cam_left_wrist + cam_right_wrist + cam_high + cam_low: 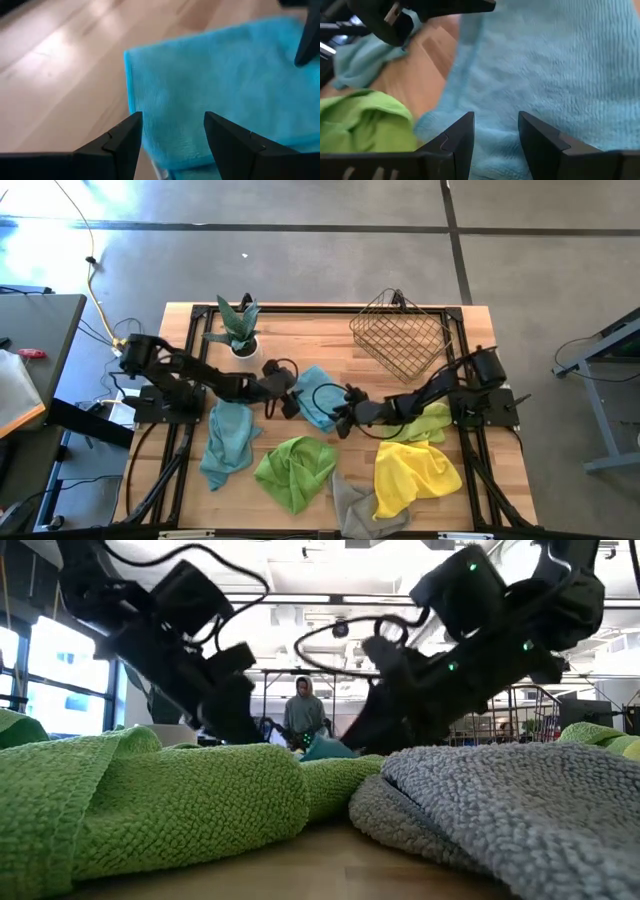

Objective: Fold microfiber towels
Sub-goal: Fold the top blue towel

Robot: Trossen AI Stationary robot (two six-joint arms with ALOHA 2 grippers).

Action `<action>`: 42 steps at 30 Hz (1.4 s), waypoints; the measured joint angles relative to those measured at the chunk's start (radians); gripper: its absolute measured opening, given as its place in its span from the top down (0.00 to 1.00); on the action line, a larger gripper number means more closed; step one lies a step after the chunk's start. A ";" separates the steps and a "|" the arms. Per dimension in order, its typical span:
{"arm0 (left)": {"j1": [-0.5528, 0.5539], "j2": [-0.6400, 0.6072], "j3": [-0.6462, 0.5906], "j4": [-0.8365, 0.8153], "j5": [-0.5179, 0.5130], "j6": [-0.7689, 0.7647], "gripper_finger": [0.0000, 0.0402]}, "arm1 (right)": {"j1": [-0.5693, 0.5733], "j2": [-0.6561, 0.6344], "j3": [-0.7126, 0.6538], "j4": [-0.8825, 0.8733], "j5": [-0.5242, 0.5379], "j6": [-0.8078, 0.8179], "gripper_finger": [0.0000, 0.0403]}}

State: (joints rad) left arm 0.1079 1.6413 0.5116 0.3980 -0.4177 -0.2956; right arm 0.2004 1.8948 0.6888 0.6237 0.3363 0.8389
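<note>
We see the left gripper [170, 132] with its fingers spread apart, hovering over one edge of the teal towel [225, 95] at mid-table, nothing between them; the right gripper [495, 132] hangs over the same towel from the opposite side, its fingers parted and likewise gripping nothing. From above, the two grippers face each other across this folded teal towel [315, 395], the left gripper [285, 395] at its left edge and the right gripper [345, 415] at its right.

Moving outward, a second teal towel [228, 442] lies crumpled to the left, near the table's front half; a lime green towel [295, 470] sits bunched in front of the centre; a grey towel [352, 505] lies at the front edge, touching a bright yellow towel [412, 472] to its right; another lime green towel [432, 420] shows under the right arm.

At the back of the wooden table [300, 330] stand a potted plant [238, 328] and a tilted wire basket [398, 332]; in the low view, a person [303, 710] stands far behind.
</note>
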 joint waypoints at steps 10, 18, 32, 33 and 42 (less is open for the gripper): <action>-0.086 0.099 0.005 0.036 0.065 -0.276 0.50 | -0.061 0.006 0.001 -0.056 -0.003 -0.323 0.64; -0.202 0.076 0.002 0.042 0.064 -0.468 0.50 | -0.134 -0.027 0.000 -0.083 -0.151 -0.465 0.64; -0.228 -0.107 -0.001 -0.163 0.176 -0.484 0.50 | -0.151 -0.332 0.000 -0.493 -0.393 -0.323 0.64; -0.228 -0.129 -0.001 -0.180 0.175 -0.459 0.50 | -0.146 -0.343 0.000 -0.510 -0.361 -0.286 0.64; -0.220 -0.204 0.000 -0.222 0.039 0.009 0.50 | -0.098 -0.324 0.000 -0.616 -0.188 -0.088 0.57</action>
State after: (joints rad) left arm -0.1118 1.4377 0.5114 0.1762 -0.3791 -0.2864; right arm 0.1027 1.5703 0.6884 0.0075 0.1482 0.7506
